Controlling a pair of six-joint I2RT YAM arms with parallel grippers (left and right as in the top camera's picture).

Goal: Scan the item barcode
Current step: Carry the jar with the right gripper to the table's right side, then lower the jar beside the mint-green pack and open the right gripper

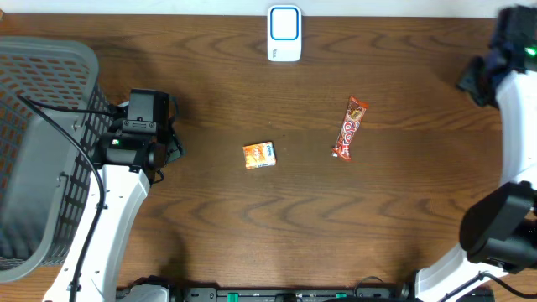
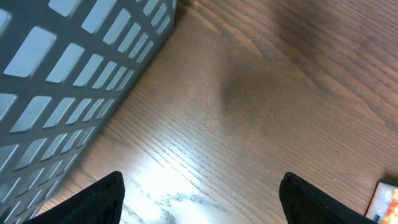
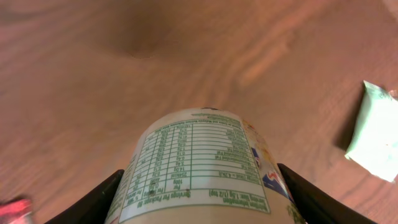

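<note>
The right arm [image 1: 512,92] sits at the far right corner of the dark wooden worktop [image 1: 403,218]. Its right jaws are clamped on the task's item, a white cylindrical container with a green-printed nutrition table [image 3: 199,168]. The container is held off the wood with a dark finger pressed to each side, and from overhead it can hardly be made out behind the wrist. The white scanner with a blue-ringed face [image 1: 284,33] lies at the far edge of the worktop near the middle, well apart from the held container. The blurred pale shape at the right of the right wrist view is a pale green packet. The left jaws stand released with nothing between them, hovering over bare wood just beside the grey plastic lattice basket [image 1: 42,67]. A small orange packet [image 1: 259,155] and a red-wrapped candy bar [image 1: 350,127] lie loose mid-worktop. The step in hand looks like putting the picked item down at the right of the worktop. Only the nutrition panel shows, and I cannot tell which side carries the barcode. The next move likely calls for lowering the container at the right edge of the worktop and opening the right jaws to let it go.
</note>
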